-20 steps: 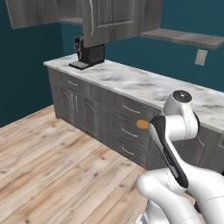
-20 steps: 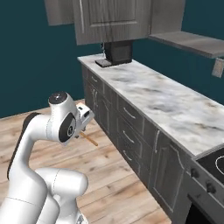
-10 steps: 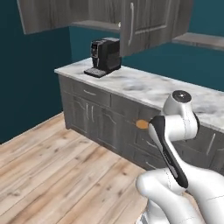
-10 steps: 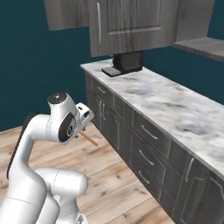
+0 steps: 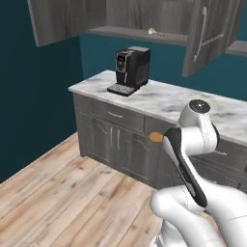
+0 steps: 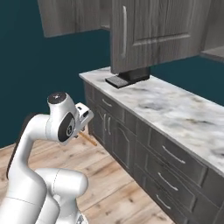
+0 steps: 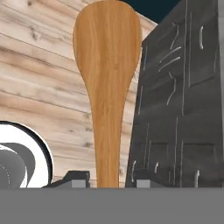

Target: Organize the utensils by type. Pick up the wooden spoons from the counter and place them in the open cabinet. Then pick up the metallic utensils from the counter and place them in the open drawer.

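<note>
Fingers point(image 7: 107, 178) clamped round the handle of the orange-brown wooden spoon point(image 7: 107, 83), held out over the plank floor point(image 7: 39, 83) beside the dark cabinet fronts point(image 7: 183, 109). Further off, marble counter point(image 5: 169, 99) with a black coffee machine point(image 5: 130, 70). Up top, open cabinet point(image 5: 144, 19) with the other, pale spoon point(image 5: 157, 33) lying on its shelf.

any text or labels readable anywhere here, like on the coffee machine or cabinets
None readable.
Coffee machine: its front panel shows a few pale marks, too small and blurred to read.
Cabinet doors, drawer fronts and counter: no lettering.
Orange-brown wooden spoon held in the pincer: plain wood grain, no mark.
</note>
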